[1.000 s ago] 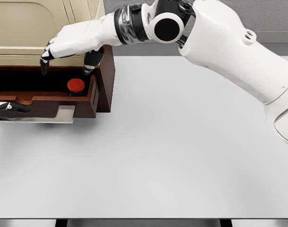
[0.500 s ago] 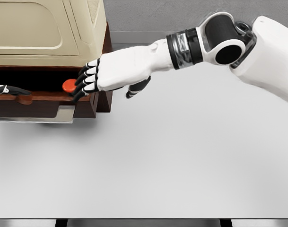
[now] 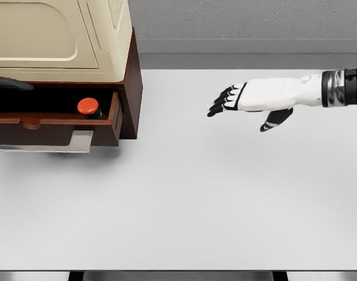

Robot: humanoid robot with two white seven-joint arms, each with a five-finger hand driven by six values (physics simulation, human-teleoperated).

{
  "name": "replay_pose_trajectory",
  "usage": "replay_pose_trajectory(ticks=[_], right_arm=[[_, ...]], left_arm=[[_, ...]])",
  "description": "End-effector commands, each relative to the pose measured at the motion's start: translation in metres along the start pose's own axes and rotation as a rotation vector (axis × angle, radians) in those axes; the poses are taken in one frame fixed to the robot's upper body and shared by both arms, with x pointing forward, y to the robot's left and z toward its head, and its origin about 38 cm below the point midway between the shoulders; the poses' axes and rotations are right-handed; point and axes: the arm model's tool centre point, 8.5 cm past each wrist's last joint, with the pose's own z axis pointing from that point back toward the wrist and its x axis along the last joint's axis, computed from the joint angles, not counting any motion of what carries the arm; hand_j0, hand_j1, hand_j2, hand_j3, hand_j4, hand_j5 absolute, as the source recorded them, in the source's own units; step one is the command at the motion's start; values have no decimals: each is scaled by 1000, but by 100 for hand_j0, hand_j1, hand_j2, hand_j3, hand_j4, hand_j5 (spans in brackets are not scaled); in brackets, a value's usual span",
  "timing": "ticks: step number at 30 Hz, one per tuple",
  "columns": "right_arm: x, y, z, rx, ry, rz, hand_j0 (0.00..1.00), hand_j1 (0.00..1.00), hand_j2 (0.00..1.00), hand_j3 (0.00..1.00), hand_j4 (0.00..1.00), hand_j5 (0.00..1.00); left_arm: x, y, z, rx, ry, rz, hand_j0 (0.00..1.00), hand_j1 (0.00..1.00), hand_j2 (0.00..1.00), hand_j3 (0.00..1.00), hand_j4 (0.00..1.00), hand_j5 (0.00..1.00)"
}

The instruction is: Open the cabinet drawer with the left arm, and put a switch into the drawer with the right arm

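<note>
Well off to the left of the right hand (image 3: 248,98), the cabinet (image 3: 67,41) sits at the far left corner of the table (image 3: 213,193), with its drawer (image 3: 55,126) pulled out. Inside the drawer, near its right wall, lies the switch (image 3: 88,106), a dark body with a round red button on top; the rest of the drawer's inside is dark and shows nothing more. A grey plate sticks out under the drawer front.

The right hand comes in from the right edge and hovers over the table, well apart from the drawer and the switch. Its fingers (image 3: 222,100) point left toward the cabinet, loosely spread and slightly bent, with the thumb hanging below the palm. It holds nothing and touches nothing; a faint shadow lies on the table below it.

Only a small part of the left hand (image 3: 8,84) shows at the left edge, just above the drawer opening and under the cabinet's cream top, up and to the left of the switch. A dark fingertip points right; I cannot tell whether that hand is spread or curled, or whether it touches the cabinet.
</note>
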Motion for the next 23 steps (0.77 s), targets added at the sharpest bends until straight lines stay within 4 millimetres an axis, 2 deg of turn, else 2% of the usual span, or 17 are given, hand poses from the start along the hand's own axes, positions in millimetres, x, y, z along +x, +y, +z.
replay_pose_trajectory(ticks=[1, 2, 4, 6, 10, 13, 14, 16, 17, 23], right_arm=[[-11, 2, 12, -11, 43, -28, 100, 100, 100, 100, 100, 100], [-14, 11, 11, -5, 47, -50, 100, 100, 100, 100, 100, 100], [-16, 5, 18, -33, 62, -46, 100, 100, 100, 100, 100, 100], [-18, 11, 20, -50, 67, -68, 100, 100, 100, 100, 100, 100], [-20, 9, 25, -69, 79, -70, 100, 100, 100, 100, 100, 100], [-20, 8, 26, -77, 81, -70, 100, 100, 100, 100, 100, 100], [-20, 10, 25, -75, 79, -74, 100, 100, 100, 100, 100, 100], [-21, 9, 27, -81, 83, -74, 100, 100, 100, 100, 100, 100], [-21, 9, 27, -82, 83, -74, 100, 100, 100, 100, 100, 100], [-26, 16, 32, -80, 101, -93, 100, 100, 100, 100, 100, 100]], left_arm=[[-3, -4, -4, 20, -25, 20, 100, 100, 100, 100, 100, 100], [-5, -9, -9, 36, -50, 35, 100, 100, 100, 100, 100, 100], [-6, -10, -16, 71, -95, 39, 100, 100, 100, 100, 100, 100], [-7, -14, -30, 110, -157, 30, 100, 100, 100, 100, 100, 100], [-3, -12, -52, 172, -254, 3, 100, 100, 100, 100, 100, 100], [-4, -20, -68, 188, -302, 8, 100, 100, 100, 100, 100, 100], [-3, -21, -76, 193, -322, -7, 100, 100, 100, 100, 100, 100], [1, -33, -109, 161, -396, 21, 100, 100, 100, 100, 100, 100], [2, -35, -118, 148, -414, 26, 100, 100, 100, 100, 100, 100], [9, -46, -146, 140, -484, 35, 100, 100, 100, 100, 100, 100]])
